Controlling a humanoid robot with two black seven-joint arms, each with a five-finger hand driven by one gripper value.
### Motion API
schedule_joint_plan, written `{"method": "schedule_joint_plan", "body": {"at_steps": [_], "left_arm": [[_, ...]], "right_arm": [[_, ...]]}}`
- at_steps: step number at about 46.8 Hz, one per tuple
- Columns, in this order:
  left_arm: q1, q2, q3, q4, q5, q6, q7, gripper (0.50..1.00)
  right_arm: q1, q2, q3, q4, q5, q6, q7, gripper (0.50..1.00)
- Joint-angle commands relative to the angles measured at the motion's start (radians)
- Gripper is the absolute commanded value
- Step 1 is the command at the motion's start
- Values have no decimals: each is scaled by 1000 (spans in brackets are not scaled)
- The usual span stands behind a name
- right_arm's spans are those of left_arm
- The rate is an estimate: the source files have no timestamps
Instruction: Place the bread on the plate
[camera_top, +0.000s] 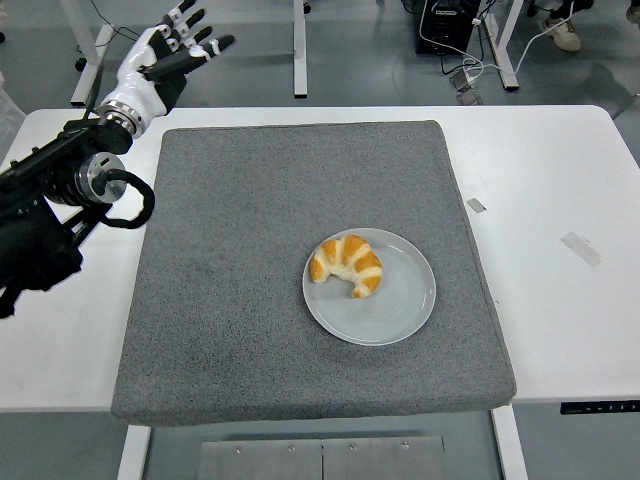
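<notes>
A golden croissant (347, 265) lies on the left part of a grey round plate (400, 305), which sits on the dark grey mat (230, 300). My left hand (175, 45) is raised at the far upper left, beyond the mat's back corner, well away from the plate. Its black fingers are spread and hold nothing. The black left arm (50, 210) runs along the left edge of the picture. The right arm does not show.
The mat covers the middle of the white table (560, 200). Two small pieces of tape (580, 247) lie on the table to the right of the mat. Table legs and cables show on the floor beyond.
</notes>
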Motion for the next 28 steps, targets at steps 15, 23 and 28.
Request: {"method": "schedule_joint_plan", "body": {"at_steps": [15,23,28], "left_arm": [[161,-209,-393,-1,-98,46,-22,978],[149,-212,-402,-5,-177,41,-69,978],[135,-212,-402,-5,-189,40,-69,978]], "right_arm": [[-1,0,0,2,1,0,0,1000],[-4,0,0,2,1,0,0,1000],[-7,0,0,2,1,0,0,1000]]}}
